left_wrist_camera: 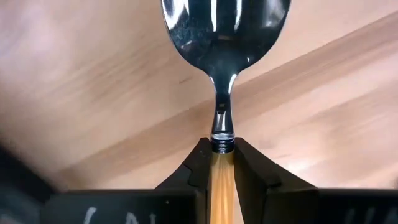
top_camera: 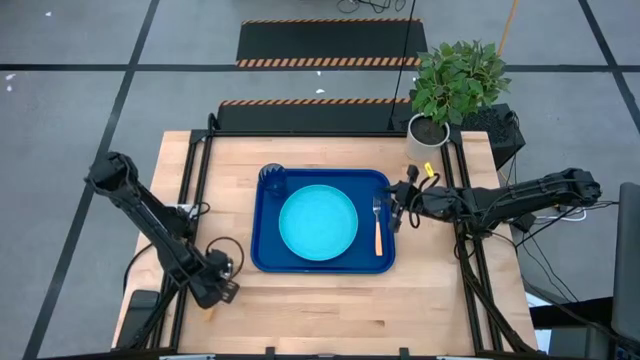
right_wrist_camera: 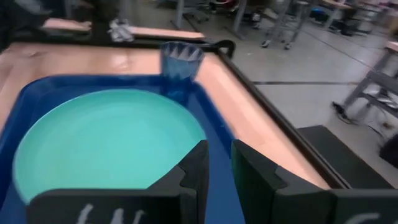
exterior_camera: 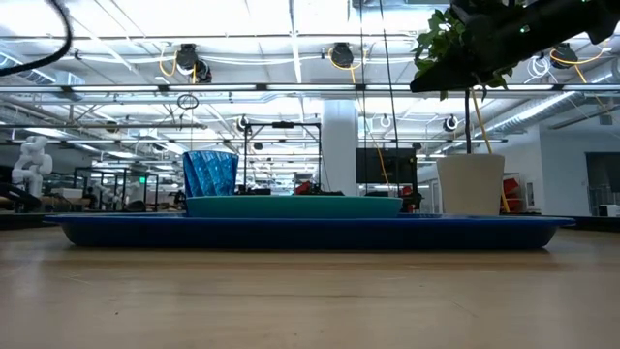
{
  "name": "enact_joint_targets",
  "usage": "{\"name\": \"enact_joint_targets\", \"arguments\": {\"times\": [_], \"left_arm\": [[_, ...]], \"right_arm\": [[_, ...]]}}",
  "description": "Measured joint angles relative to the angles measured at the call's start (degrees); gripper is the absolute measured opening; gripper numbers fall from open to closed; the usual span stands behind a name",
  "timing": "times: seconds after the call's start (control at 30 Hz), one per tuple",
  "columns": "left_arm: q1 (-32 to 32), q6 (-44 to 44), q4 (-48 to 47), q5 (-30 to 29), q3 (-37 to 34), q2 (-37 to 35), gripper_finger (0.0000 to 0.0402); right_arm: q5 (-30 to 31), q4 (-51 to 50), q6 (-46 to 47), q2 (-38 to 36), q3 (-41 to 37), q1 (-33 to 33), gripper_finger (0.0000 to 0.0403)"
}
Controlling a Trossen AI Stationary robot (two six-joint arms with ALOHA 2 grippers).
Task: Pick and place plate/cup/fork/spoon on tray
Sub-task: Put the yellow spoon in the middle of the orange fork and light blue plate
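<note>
Spoon [left_wrist_camera: 219, 74]: silver bowl, orange handle.

A large robotics lab or industrial hall. Beyond the wooden table [top_camera: 320, 300] run ceiling pipes [exterior_camera: 291, 89] and strip lights, metal racks, a white humanoid robot [exterior_camera: 31, 165], and hazard-striped mats [top_camera: 325, 45] on grey floor.

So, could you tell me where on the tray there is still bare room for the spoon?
Free: the tray strip between plate and left rim, below the cup, and the strip along its near rim. Crowded: the right side, where the fork lies with the right gripper beside it.
</note>
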Motion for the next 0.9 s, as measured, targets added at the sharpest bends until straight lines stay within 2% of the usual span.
{"name": "enact_joint_targets", "arguments": {"times": [0.13, 0.5, 0.6, 0.73, 0.9], "left_arm": [[2.7, 2.7, 0.7, -4.4, 0.1, -1.5, 0.0040], [15.8, 21.6, 4.0, -9.1, 1.2, -2.2, 0.0040], [20.7, 29.5, 4.0, -11.0, 4.0, -2.2, 0.0040], [26.1, 41.2, 4.0, -14.3, 9.9, -2.2, 0.0040], [31.1, 55.2, 2.9, -21.3, 18.2, -2.3, 0.0040]], "right_arm": [[4.7, 0.1, 5.0, 0.0, 0.0, -0.3, 0.0064], [4.6, 0.9, 13.1, 1.2, -0.8, -0.3, 0.0066], [2.1, 4.2, 14.7, 1.9, -3.1, -1.1, 0.0081], [-4.5, 14.8, 16.4, 2.0, -6.9, -2.5, 0.0118], [-11.9, 26.3, 18.7, 2.0, -11.4, -2.8, 0.0159]]}}
